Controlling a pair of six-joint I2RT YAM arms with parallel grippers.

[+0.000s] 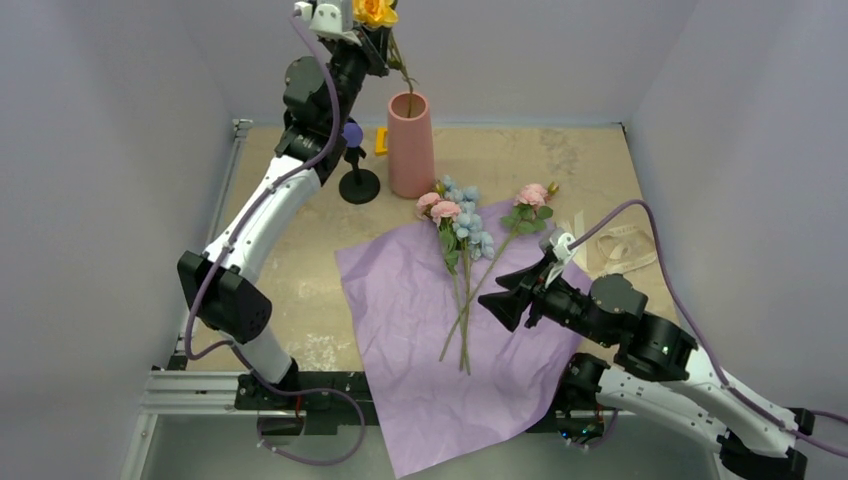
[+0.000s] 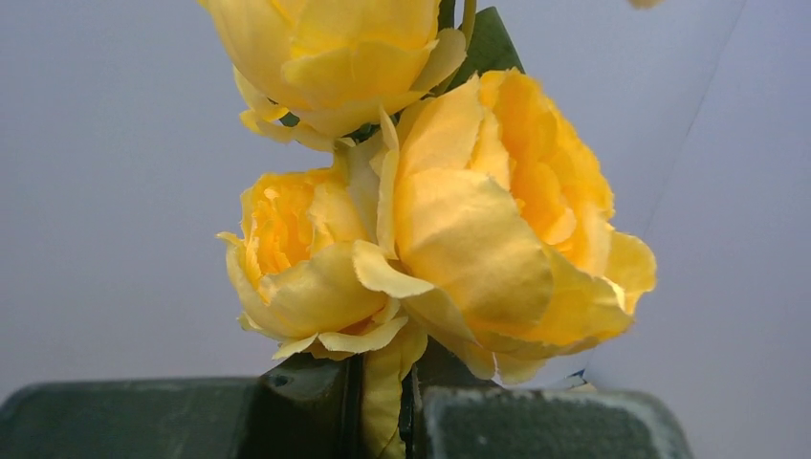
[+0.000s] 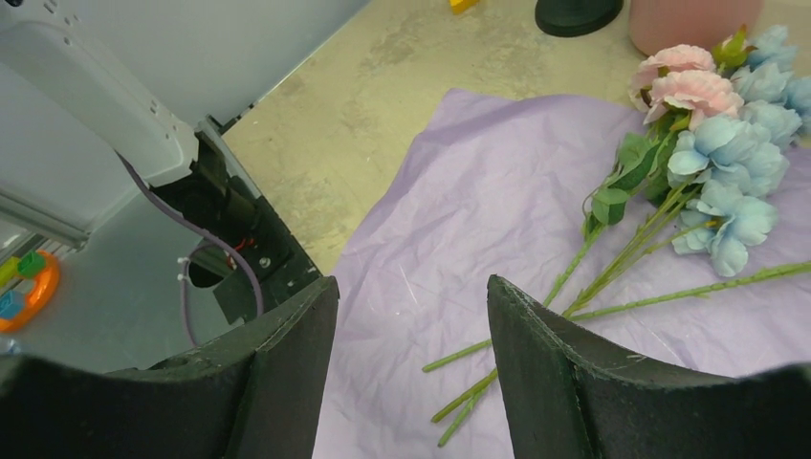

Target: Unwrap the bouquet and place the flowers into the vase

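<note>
My left gripper is raised high above the salmon-pink vase and shut on yellow flowers. Their stem hangs down into the vase mouth. In the left wrist view the yellow roses fill the frame, with a petal pinched between the jaws. The lilac wrap lies spread flat on the table. Pink and pale-blue flowers and another pink stem lie on it. My right gripper hovers open over the wrap, right of the stem ends; nothing sits between its fingers.
A black stand with a purple top is just left of the vase, with a small yellow piece behind it. The cream ribbon lies on the table to the right of the wrap. Grey walls close in on three sides.
</note>
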